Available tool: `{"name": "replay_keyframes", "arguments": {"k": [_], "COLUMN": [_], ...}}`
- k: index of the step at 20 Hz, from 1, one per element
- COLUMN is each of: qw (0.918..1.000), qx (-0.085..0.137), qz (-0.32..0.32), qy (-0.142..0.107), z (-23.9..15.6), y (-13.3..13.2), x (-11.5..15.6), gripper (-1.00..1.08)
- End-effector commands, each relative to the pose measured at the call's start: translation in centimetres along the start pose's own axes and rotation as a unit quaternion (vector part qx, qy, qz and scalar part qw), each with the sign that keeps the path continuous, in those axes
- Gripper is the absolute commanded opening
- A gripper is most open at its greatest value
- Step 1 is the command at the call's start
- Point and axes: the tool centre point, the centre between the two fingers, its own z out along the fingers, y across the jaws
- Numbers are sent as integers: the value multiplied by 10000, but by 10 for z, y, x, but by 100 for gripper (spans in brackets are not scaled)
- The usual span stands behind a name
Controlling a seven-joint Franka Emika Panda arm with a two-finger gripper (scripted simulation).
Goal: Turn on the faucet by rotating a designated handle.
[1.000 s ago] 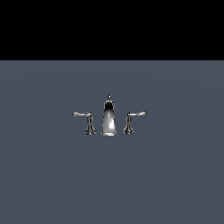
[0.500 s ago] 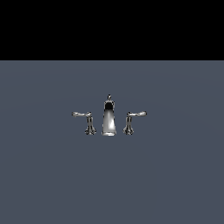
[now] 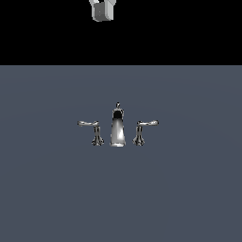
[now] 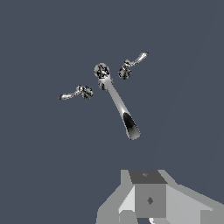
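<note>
One gripper (image 3: pixel 102 10) high above faucet (image 3: pixel 117 125), well apart; jaw opening can't tell. Target handle (image 3: pixel 143 130) stands just beside spout, exterior view's right, lever pointing outward. Long descent needed.

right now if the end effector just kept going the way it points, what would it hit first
Probably the bare surface short of the faucet. The end effector sits high above, touching nothing; the wrist view's depth is unclear, so it could be the spout.

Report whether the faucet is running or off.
Cannot tell for certain: no water shows at the spout, and the gripper is far from the handle.
</note>
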Motion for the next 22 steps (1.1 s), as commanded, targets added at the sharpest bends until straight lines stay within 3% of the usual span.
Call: {"name": "replay_keyframes", "arguments": {"k": [1, 12, 22], "qw": [9994, 9841, 9526], "qx": [7, 17, 10], "qz": [348, 1776, 3041], "qy": [14, 62, 113], "z": [18, 91, 156], "y": [-6, -18, -11], "x": [15, 83, 147], "gripper": [-100, -100, -100]}}
